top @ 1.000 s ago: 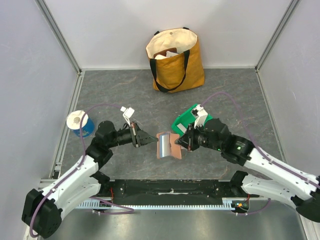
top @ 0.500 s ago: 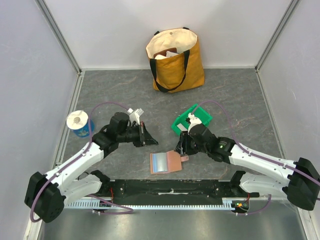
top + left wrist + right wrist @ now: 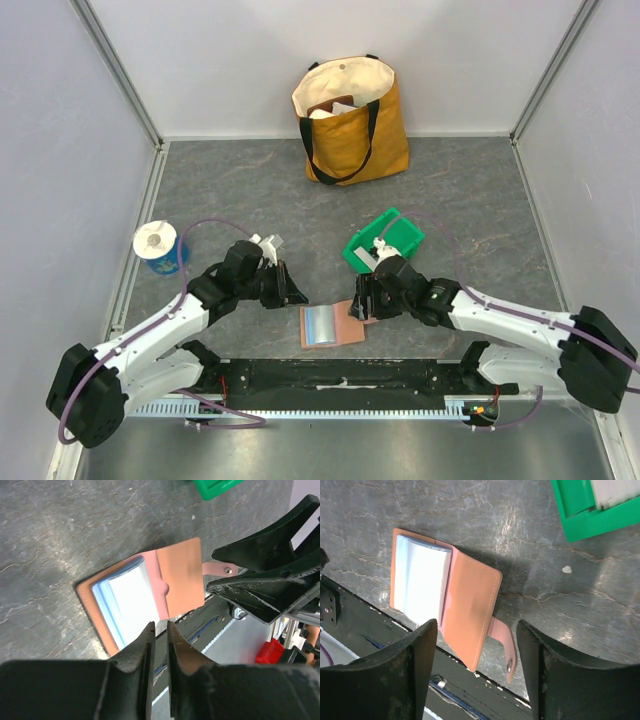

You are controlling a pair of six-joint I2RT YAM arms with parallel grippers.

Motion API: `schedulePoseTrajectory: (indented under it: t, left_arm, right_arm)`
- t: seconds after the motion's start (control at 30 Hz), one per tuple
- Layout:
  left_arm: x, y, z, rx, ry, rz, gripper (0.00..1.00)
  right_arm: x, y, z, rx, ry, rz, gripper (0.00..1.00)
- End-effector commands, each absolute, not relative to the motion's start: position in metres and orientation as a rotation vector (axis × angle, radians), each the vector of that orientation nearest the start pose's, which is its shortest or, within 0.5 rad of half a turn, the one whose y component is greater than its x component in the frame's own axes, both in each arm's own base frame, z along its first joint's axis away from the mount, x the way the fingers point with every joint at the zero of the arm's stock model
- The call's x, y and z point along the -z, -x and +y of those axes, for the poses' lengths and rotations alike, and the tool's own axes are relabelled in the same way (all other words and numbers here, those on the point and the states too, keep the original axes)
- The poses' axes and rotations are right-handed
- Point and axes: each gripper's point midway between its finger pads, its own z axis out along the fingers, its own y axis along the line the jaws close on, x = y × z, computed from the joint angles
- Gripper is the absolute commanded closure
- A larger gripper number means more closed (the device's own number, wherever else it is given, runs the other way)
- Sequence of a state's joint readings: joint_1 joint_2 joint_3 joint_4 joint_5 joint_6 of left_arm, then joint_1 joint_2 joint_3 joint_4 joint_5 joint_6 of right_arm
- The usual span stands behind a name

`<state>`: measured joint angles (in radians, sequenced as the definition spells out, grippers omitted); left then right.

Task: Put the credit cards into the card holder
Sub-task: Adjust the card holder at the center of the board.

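Your right pincer (image 3: 476,625) stands wide apart and holds nothing. It hovers just over the card holder (image 3: 445,600), one finger to either side of the terracotta flap. Your left pincer (image 3: 160,627) is nearly closed, with only a thin slit between its fingertips. It is empty too, and points at the holder from the 10 o'clock side. The card holder lies unfolded on the worktop (image 3: 230,190) near the 6 o'clock edge, between both pincers, with its pale blue-grey lining up and its snap tab (image 3: 504,645) sticking out toward the right arm. No loose credit card shows on the worktop, and you cannot tell whether one already sits in the pockets. At 1 o'clock from the holder, close by, is the green bin (image 3: 385,238), with something flat and white in it that may be a card. You seem to be between cards, and the next move likely calls for closing the right pincer on the holder's flap. The left could steady the holder open.
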<state>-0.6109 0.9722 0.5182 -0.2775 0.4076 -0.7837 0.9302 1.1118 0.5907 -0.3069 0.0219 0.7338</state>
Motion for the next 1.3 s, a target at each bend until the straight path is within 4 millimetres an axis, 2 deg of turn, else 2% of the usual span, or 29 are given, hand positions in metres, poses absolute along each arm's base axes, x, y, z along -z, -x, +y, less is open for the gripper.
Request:
schedulePoseTrajectory:
  t: [0.0,0.07,0.23,0.3,0.33,0.47,0.53,0.67,0.77,0.93,1.07,1.27]
  left_arm:
    - [-0.095,-0.161,-0.222,1.062,0.005,2.524,0.75]
    - [-0.088,-0.157,-0.219,1.051,0.023,2.535,0.69]
    - [-0.072,-0.150,-0.211,1.031,0.060,2.559,0.62]
    - [-0.066,-0.148,-0.208,1.017,0.078,2.565,0.59]
    - [-0.063,-0.148,-0.207,1.008,0.085,2.573,0.57]
    - [-0.055,-0.147,-0.203,0.988,0.108,2.578,0.50]
    - [-0.055,-0.146,-0.204,1.000,0.109,2.568,0.46]
    - [-0.054,-0.145,-0.209,1.062,0.107,2.544,0.40]
    - [-0.042,-0.142,-0.210,1.078,0.119,2.551,0.39]
    - [-0.035,-0.146,-0.218,1.136,0.144,2.525,0.40]
    - [-0.029,-0.151,-0.218,1.102,0.159,2.549,0.44]
    - [-0.039,-0.155,-0.223,1.154,0.194,2.501,0.61]
  right_arm:
    - [-0.061,-0.150,0.265,-0.806,0.251,2.549,0.32]
    - [-0.055,-0.150,0.267,-0.801,0.256,2.558,0.36]
    - [-0.035,-0.155,0.247,-0.635,0.224,2.594,0.80]
    - [-0.021,-0.151,0.234,-0.561,0.222,2.634,0.94]
    - [-0.014,-0.149,0.227,-0.512,0.223,2.657,0.97]
    - [0.016,-0.142,0.204,-0.355,0.234,2.724,1.00]
    - [0.024,-0.140,0.198,-0.305,0.239,2.739,1.00]
    - [0.029,-0.140,0.195,-0.266,0.233,2.749,1.00]
    - [0.033,-0.140,0.193,-0.216,0.253,2.755,1.00]
    - [0.037,-0.134,0.198,-0.227,0.291,2.758,1.00]
    - [0.036,-0.134,0.202,-0.244,0.289,2.752,1.00]
    - [0.040,-0.131,0.205,-0.240,0.299,2.762,1.00]
